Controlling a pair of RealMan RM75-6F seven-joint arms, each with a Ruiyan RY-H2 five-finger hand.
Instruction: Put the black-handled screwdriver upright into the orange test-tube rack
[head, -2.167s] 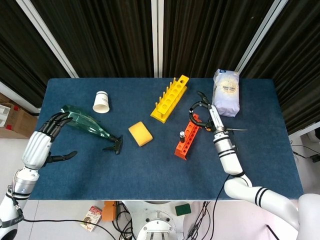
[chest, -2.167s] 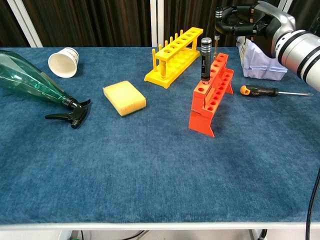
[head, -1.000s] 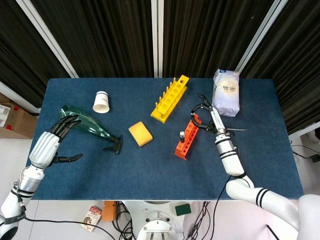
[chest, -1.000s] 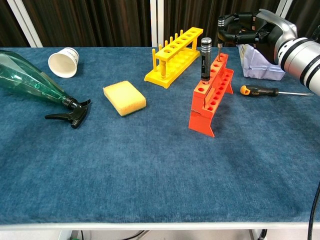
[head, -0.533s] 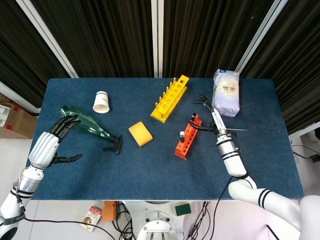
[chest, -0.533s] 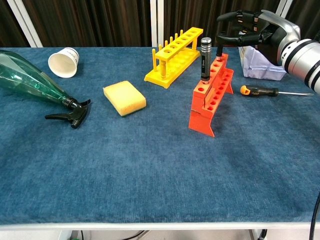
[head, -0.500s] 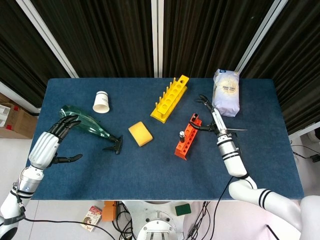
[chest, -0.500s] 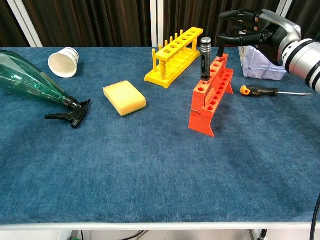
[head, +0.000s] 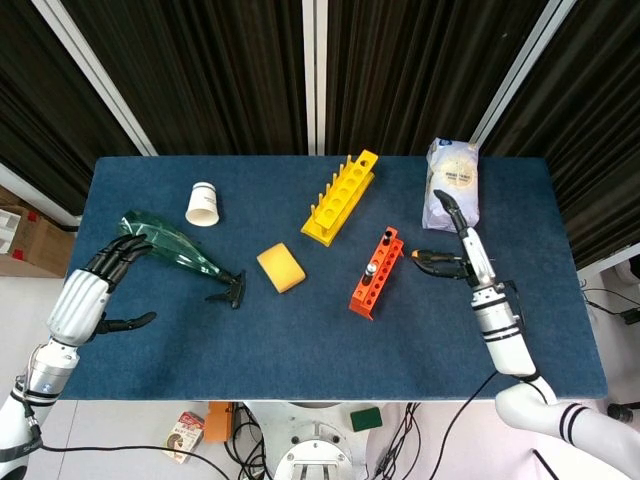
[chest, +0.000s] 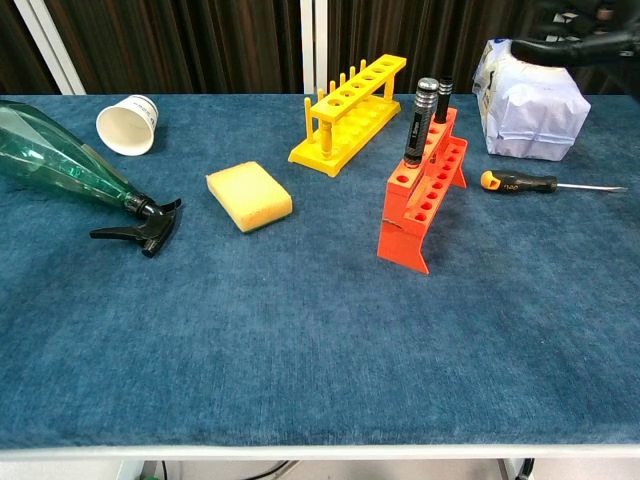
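We see left robot hand near desk's left edge, fingers spread, holding nothing, well apart from task things. Mid-desk: orange plastic test-tube rack, long axis running near-to-far. Small black-handled screwdriver stands upright in rack's far-end hole, behind silver-capped black tool. Right robot hand just right of rack, fingers apart, empty, nearer of two. We judge placement done.
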